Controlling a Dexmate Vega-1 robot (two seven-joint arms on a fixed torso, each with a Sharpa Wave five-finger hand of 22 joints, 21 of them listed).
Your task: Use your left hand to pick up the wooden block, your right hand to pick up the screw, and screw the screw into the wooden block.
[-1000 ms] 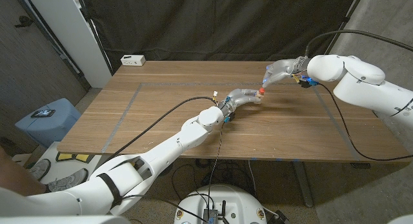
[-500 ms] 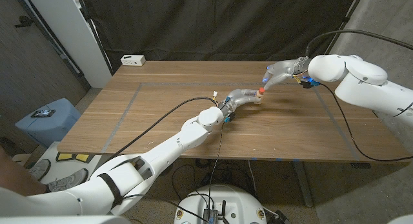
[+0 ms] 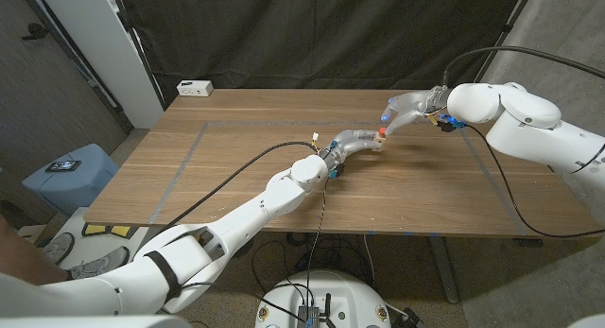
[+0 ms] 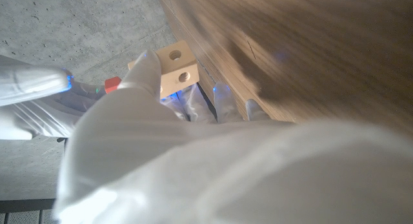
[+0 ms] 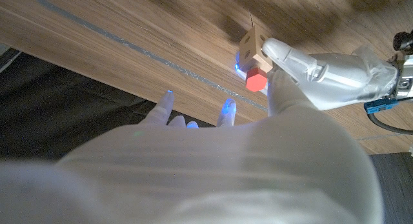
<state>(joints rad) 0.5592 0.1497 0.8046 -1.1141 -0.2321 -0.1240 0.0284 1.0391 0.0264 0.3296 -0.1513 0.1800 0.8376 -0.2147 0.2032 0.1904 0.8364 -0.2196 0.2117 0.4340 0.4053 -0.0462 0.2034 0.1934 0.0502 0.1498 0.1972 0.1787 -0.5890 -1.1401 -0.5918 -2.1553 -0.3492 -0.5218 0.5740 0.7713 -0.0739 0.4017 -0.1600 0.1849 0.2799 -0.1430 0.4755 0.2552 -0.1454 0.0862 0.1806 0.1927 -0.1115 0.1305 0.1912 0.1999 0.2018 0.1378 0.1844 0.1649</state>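
Dark curtain behind wooden worktop [image 3: 236, 177] | left hand [image 3: 354, 142] holds wooden block [image 4: 177, 68] up, middle of frame | right hand [image 3: 406, 109] open beside red-headed screw [image 5: 255, 79] in block | tip: keep block still, aim screw straight at hole, turn slowly | white box [image 3: 195, 87] upper left, cables near; nothing blocks.

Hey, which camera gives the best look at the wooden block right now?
The left wrist view: the wooden block is close, two faces with holes clear, held by the left hand. The right wrist view shows it smaller, beside the red screw. In the head view it is tiny.
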